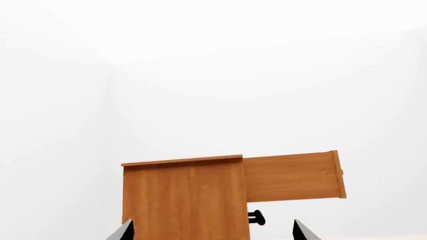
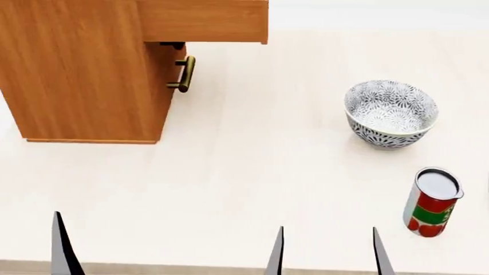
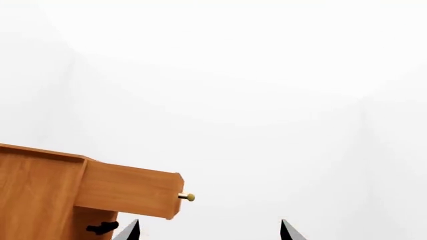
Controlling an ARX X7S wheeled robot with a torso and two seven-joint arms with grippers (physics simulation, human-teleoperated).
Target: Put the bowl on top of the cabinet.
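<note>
This is a bare simulated test room, not a real home. Plain white walls (image 3: 233,100) have no detail. A pale wood table (image 2: 229,189) carries only a few household things: a cabinet (image 2: 84,74), a bowl (image 2: 390,113) and a can (image 2: 432,201).

Only thin, black, pointed fingertips (image 2: 63,246) of 2 grippers show.

Bright, even, diffuse light fills all three views, with no glare and no blur; edges are crisp right into the corners, without distortion. In the head view the bowl (image 2: 390,113) and can (image 2: 432,201) cast only faint soft shadows on the pale bench (image 2: 244,189). In both wrist views the white walls wash out almost featureless behind the cabinet (image 1: 187,197).
</note>
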